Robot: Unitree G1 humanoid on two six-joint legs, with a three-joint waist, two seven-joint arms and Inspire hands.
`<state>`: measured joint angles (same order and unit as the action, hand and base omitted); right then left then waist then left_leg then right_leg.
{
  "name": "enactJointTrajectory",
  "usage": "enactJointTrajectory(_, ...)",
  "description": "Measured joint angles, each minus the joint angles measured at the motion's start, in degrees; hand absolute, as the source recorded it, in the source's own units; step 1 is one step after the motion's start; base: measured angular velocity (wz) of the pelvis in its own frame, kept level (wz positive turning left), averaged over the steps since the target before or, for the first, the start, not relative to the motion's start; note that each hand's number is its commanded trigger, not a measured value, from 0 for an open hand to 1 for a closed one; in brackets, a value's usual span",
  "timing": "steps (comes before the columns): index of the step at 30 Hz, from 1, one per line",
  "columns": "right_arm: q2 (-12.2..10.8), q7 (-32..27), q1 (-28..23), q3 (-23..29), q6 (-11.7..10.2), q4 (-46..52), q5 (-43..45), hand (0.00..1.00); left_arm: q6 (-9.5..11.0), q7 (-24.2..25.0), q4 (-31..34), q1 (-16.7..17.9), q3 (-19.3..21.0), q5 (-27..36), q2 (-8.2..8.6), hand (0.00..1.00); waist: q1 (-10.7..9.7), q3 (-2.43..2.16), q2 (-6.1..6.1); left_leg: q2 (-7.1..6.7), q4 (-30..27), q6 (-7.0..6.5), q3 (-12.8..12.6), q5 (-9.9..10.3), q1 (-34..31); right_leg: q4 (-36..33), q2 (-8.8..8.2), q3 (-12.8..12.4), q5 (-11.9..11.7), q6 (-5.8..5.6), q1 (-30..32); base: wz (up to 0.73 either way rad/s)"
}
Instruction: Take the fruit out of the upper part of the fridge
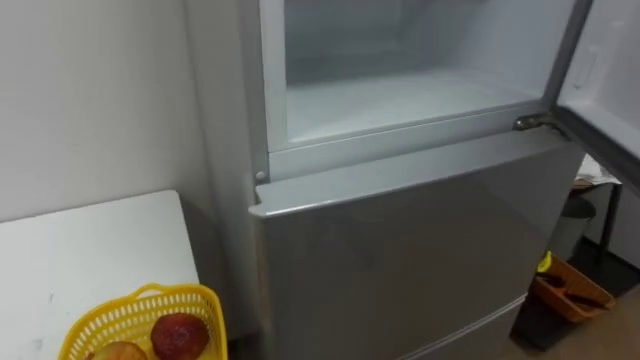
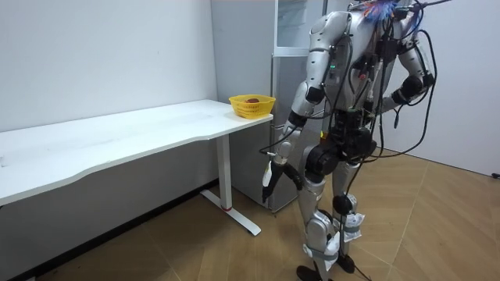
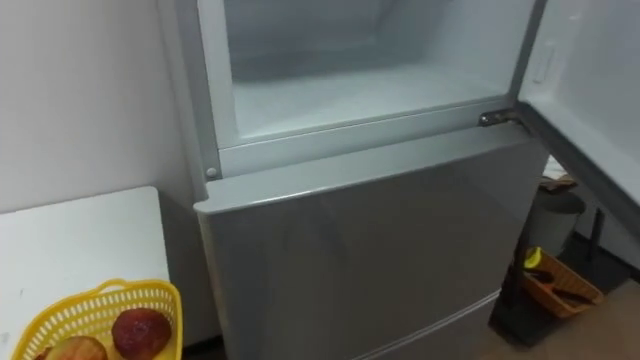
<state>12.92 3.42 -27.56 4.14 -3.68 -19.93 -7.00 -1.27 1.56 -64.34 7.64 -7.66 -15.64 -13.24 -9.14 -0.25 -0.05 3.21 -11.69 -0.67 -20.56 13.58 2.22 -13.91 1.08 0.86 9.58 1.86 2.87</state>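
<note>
While open, boxy smooth-grey fridge [image 1: 400, 240].

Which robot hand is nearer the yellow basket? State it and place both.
Left. The left robot hand hangs low beside the end of the table, below the yellow basket on the tabletop. The right robot hand is at the body's far side, away from the table.

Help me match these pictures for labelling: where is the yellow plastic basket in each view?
Left eye view: yellow plastic mesh basket at the bottom left, on the white table.
Right eye view: basket in the bottom left corner, cut by the lower edge.
Room view: basket upper middle, on the table's end beside the tall grey fridge.
Shared landmark: that fridge, right of the table in all three.
</note>
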Motion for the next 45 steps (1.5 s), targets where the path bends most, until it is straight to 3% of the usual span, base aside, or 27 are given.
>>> enactJointTrajectory(4, -1.9, -3.9, 1.7, 0.9, -0.1, -7.9, -10.8, 0.0, 0.3, -1.0, 1.2, 1.0, 0.2, 0.3, 0.16, 0.0, -0.6, 0.19, -0.02, 0.02, 0.3, 0.01, 0.0, 0.0, 0.2, 0.3, 0.07, -0.1, 0.0, 0.01, -0.1, 0.0)
enactJointTrajectory(7, -3.1, -6.0, 3.9, 4.6, 0.0, -13.1, -22.7, 0.0, 0.6, -1.1, 2.1, 2.6, 1.5, 0.3, 0.26, 0.0, -1.4, 0.22, -0.04, -0.05, 0.4, 0.0, 0.7, 0.0, 1.3, 0.6, 0.02, 0.3, 0.4, -0.11, -1.5, 0.14)
enactJointTrajectory(13, -3.1, -15.2, 10.1, 17.5, -0.2, -15.3, -49.6, 0.0, 1.4, -2.5, 3.0, 7.3, 8.8, 0.3, 0.47, 0.0, -3.4, 0.16, -1.42, -0.01, 0.0, 0.06, 0.9, 0.1, 1.4, -0.5, -0.1, 0.8, 1.1, 0.11, -1.2, 0.04)
enactJointTrajectory(20, -1.5, -27.3, 13.5, 31.2, -3.1, -13.0, -63.8, 0.0, 1.2, -2.7, 6.2, 10.4, 14.9, -0.3, 0.74, 0.0, -4.8, -0.03, -2.51, -0.13, 0.1, 0.13, 1.9, 0.0, 1.0, -0.7, -0.12, 1.1, 1.5, 0.12, -1.1, 0.06)
enactJointTrajectory(23, -1.3, -32.5, 14.8, 35.3, -5.0, -9.7, -63.9, 0.0, 1.1, -2.7, 8.4, 10.8, 16.9, -0.3, 0.85, 0.0, -5.1, 0.09, -2.87, -0.15, 0.0, 0.15, 1.7, 0.0, 0.8, -0.7, -0.1, 1.2, 1.5, 0.14, -1.3, 0.0)
enactJointTrajectory(26, -0.2, -39.1, 17.0, 37.9, -5.2, -4.8, -59.3, 0.0, 1.4, -3.2, 9.2, 10.6, 17.9, -0.2, 0.94, 0.0, -6.3, 0.02, -3.5, -0.77, 0.0, 0.16, 1.9, -0.1, 0.8, -0.9, -0.11, 1.2, 1.6, 0.04, -0.7, 0.0)
enactJointTrajectory(29, 3.1, -45.1, 17.6, 38.5, -5.5, 3.0, -52.1, 0.0, 1.7, -3.4, 9.3, 10.2, 18.9, -1.3, 0.98, 0.0, -6.8, -0.09, -4.19, -0.94, 0.1, 0.14, 1.9, -0.1, 0.9, -0.9, -0.05, 1.1, 1.8, -0.1, -0.7, 0.0)
enactJointTrajectory(31, 7.2, -49.2, 19.5, 38.9, -6.0, 5.7, -41.0, 0.0, 1.8, -3.5, 9.2, 9.8, 18.9, -1.4, 0.86, 0.0, -6.9, -0.07, -4.69, -0.97, 0.0, 0.12, 2.0, -0.1, 0.4, -0.9, 0.05, 0.9, 1.8, -0.15, -0.3, 0.0)
enactJointTrajectory(33, 8.6, -52.2, 19.8, 39.4, -6.8, 10.4, -33.0, 0.0, 2.2, -3.7, 8.6, 9.6, 18.4, -1.2, 0.31, 0.0, -6.7, -0.05, -5.25, -0.96, 0.0, 0.13, 2.0, -0.1, 0.3, -0.9, 0.07, 1.1, 1.8, -0.13, -0.1, 0.0)
enactJointTrajectory(37, 9.5, -55.8, 19.7, 39.6, -8.2, 21.5, -24.2, 0.0, 2.2, -3.9, 7.3, 9.2, 15.8, -1.5, -0.63, 0.0, -6.1, 0.09, -5.81, -0.96, 0.0, 0.16, 2.1, -0.2, -0.3, -0.8, 0.11, 1.2, 1.7, -0.08, 0.2, 0.0)
enactJointTrajectory(40, 9.6, -57.2, 19.6, 38.6, -7.7, 26.9, -18.4, 0.0, 2.1, -3.8, 6.5, 9.0, 14.3, -1.4, -0.66, 0.0, -5.7, 0.19, -5.62, -1.06, 0.2, 0.17, 2.0, -0.2, -0.1, -1.0, 0.1, 1.2, 1.7, -0.09, 0.1, -0.03)
enactJointTrajectory(45, 10.7, -56.3, 22.3, 38.4, -8.3, 36.7, -13.2, 0.0, 2.2, -3.1, 3.5, 6.4, 14.2, -1.3, -0.64, 0.0, -4.6, 0.24, -6.04, -0.94, 0.3, 0.28, 2.1, -0.2, 0.7, -0.5, -0.01, 2.1, 1.8, 0.05, -0.3, 0.04)
